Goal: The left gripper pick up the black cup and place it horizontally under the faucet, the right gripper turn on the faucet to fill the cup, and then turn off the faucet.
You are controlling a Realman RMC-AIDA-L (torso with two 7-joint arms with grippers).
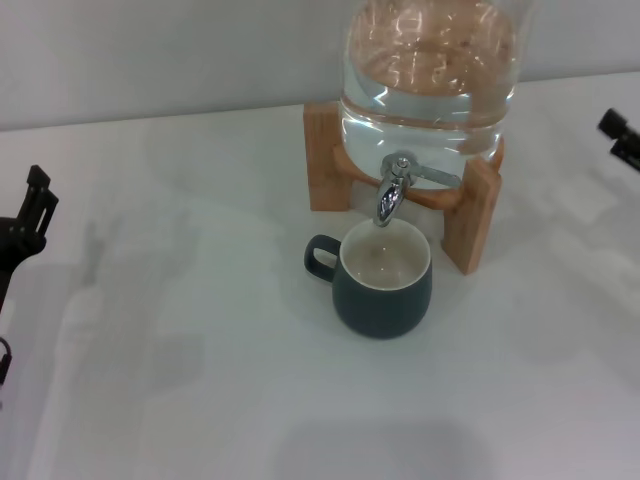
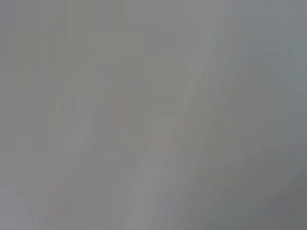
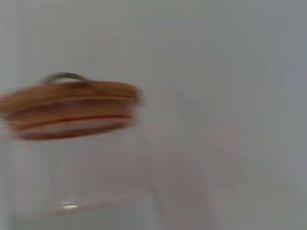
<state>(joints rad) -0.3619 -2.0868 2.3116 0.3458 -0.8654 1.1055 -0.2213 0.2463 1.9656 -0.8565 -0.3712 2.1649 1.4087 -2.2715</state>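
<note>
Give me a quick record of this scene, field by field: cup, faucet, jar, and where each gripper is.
cup: black cup upright on the table, directly under the spout, handle toward the robot's left
faucet: faucet on the glass jar, no stream visible
jar: glass jar holding water, on a wooden stand
left gripper: left gripper at the left edge, away from the cup
right gripper: right gripper at the right edge, away from the faucet

Shiny chrome faucet (image 1: 392, 190), wooden stand (image 1: 330, 160)
</note>
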